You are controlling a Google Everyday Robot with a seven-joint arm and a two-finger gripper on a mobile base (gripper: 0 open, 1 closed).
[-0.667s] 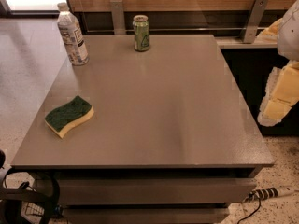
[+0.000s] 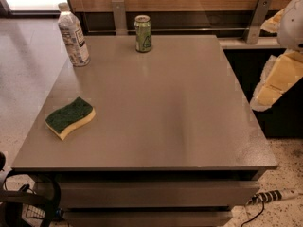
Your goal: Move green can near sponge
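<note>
The green can (image 2: 143, 33) stands upright near the far edge of the grey table (image 2: 161, 108), about midway along it. The sponge (image 2: 70, 117), dark green over yellow foam, lies flat near the table's front left corner. My gripper (image 2: 277, 82), with pale yellow padding, hangs off the table's right edge, well away from both the can and the sponge. It holds nothing that I can see.
A clear plastic bottle (image 2: 73, 34) with a white cap stands at the far left corner. A wooden wall with metal brackets (image 2: 119, 16) runs behind the table. A power strip (image 2: 272, 196) and cables lie on the floor at the lower right.
My gripper has shifted slightly toward the far side at the right edge. The can, sponge and bottle have not moved.
</note>
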